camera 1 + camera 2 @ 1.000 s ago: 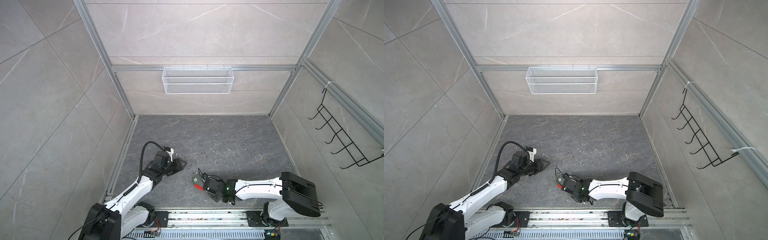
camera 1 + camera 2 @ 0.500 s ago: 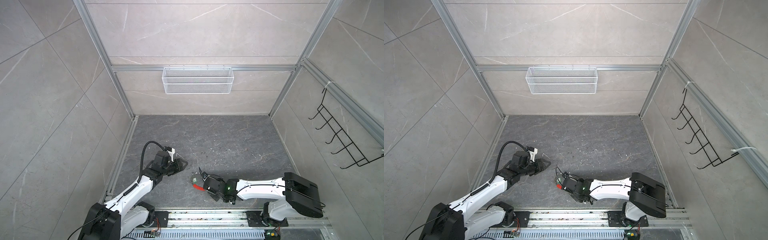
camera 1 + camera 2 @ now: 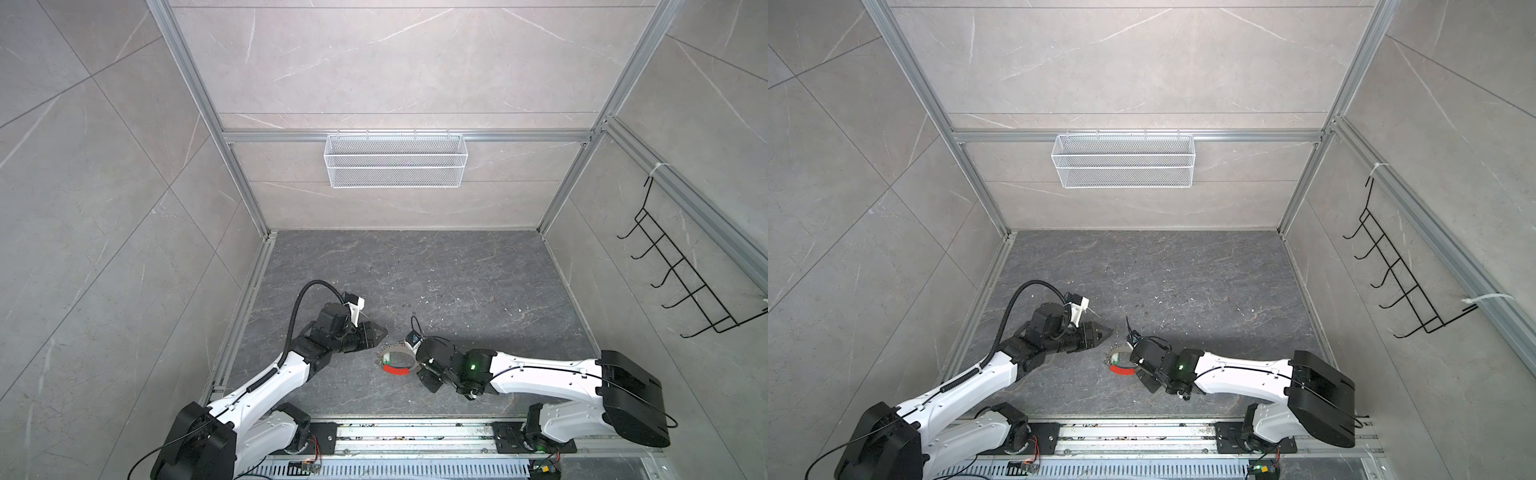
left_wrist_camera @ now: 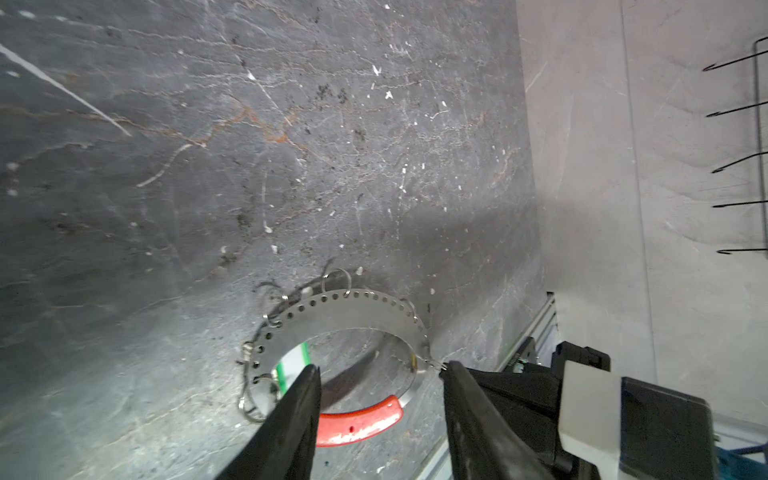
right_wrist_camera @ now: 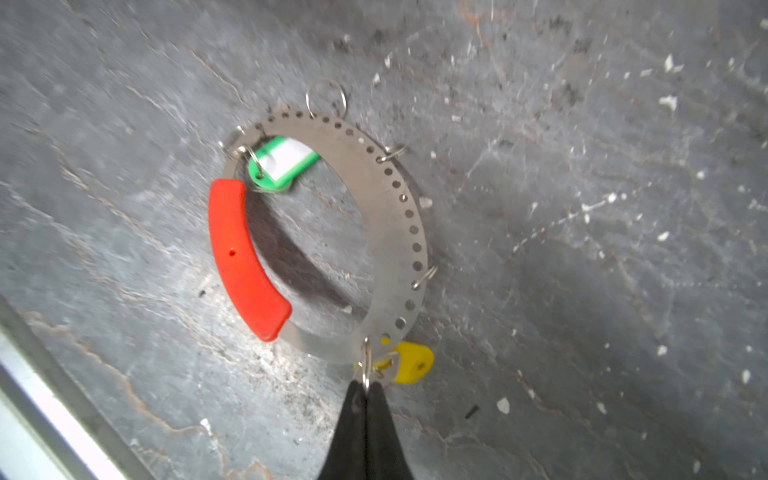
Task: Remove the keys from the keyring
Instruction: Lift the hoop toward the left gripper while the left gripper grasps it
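The keyring [image 5: 399, 208] is a flat grey metal hoop pierced with holes, with a curved red sleeve [image 5: 241, 257] over one side. It rests on the dark floor in both top views [image 3: 390, 358] [image 3: 1119, 356]. A key with a green tag [image 5: 282, 164] hangs inside the hoop. A key with a yellow tag [image 5: 411, 361] hangs at its rim on a small wire ring [image 5: 365, 365]. My right gripper [image 5: 365, 388] is shut on that small ring. My left gripper [image 4: 382, 368] is open, just left of the hoop [image 3: 381, 332], holding nothing.
Several bare wire rings [image 5: 326, 97] hang along the hoop's rim. A white mesh basket [image 3: 395, 160] is fixed to the back wall and a black hook rack [image 3: 681, 282] to the right wall. A metal rail [image 3: 415, 432] runs along the front edge.
My right gripper's jaws have shut on the small ring by the yellow tag. The left gripper's jaws have narrowed a little; that arm has moved right, toward the hoop.
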You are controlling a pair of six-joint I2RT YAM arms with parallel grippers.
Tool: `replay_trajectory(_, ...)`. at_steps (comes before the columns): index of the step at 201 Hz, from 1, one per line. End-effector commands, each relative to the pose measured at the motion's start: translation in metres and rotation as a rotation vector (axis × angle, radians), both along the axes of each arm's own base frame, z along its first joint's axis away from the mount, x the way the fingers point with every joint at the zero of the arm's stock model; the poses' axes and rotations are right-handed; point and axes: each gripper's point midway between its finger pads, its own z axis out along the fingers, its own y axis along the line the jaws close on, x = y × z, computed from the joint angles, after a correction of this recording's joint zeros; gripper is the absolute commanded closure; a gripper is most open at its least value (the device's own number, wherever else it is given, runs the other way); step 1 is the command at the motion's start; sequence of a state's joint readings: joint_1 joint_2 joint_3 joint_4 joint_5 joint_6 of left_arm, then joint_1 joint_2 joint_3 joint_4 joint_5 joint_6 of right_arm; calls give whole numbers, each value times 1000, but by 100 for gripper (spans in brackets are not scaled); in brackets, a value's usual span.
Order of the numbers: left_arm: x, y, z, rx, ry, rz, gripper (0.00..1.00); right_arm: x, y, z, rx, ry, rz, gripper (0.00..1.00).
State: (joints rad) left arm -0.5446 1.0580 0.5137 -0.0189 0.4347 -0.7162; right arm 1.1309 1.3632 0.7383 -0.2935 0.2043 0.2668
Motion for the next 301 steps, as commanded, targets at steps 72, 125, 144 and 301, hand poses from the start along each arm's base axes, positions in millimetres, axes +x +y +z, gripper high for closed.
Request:
replay_trajectory(72,-30,-33,83,-239,-308,-212,83,8,20,87,324,-32,150,100)
replay_trajectory(125,-60,-52,116,-356,-414,-382,77,2,20,128,463,3,255,100)
replay_trajectory(144,-73,-59,126,-380,-445,-454,65,-3,23,136,495,20,295,100)
replay_trajectory(301,-90,-60,142,-361,-512,-529,67,-27,25,170,626,78,444,100)
